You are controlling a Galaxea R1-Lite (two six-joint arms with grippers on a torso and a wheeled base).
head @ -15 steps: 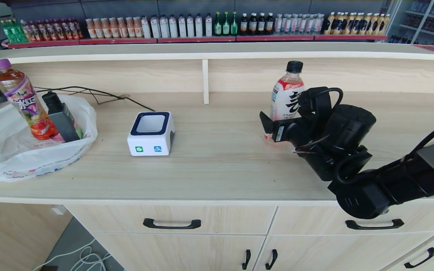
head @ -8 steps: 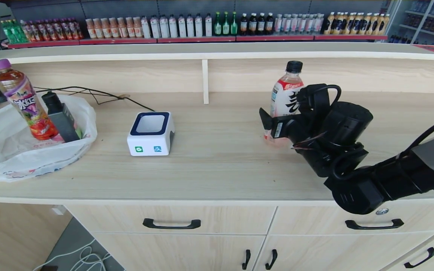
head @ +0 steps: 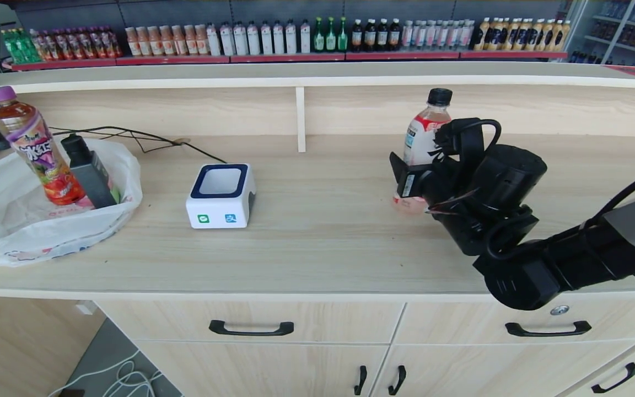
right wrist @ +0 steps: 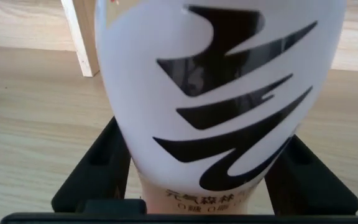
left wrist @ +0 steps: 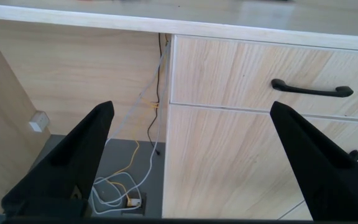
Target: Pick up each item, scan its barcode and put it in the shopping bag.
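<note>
Bottle [head: 421, 138] first: clear plastic, rounded shoulders, black screw cap, a smooth white label with bold black strokes and pale pink drink showing at the base. It stands on the counter [head: 317, 242] well to the right of the scanner [head: 221, 194], leaning slightly with its cap away from the scanner.

My right pincer [head: 414, 176] is closed in around its lower half, and from my wrist I see the bottle [right wrist: 222, 93] wedged between my two flat black fingers [right wrist: 98, 171], one pressed against each side. I cannot tell whether its base touches the pale, grained wood.

The scanner is a small white cube with rounded corners and a dark blue rim around its window. To the left of the scanner lies the shopping bag [head: 47, 231], thin crinkled white plastic slumped open. A tea bottle [head: 33, 146] with a purple cap and a dark container [head: 89, 173], boxy with a black top, stand in it.

My left pincer [left wrist: 191, 109] gapes wide with nothing in it, its black wedge-shaped fingers pointing at the light wood cabinet front, near a curved black drawer handle [left wrist: 312, 89] and a loose cable [left wrist: 151, 162].
</note>
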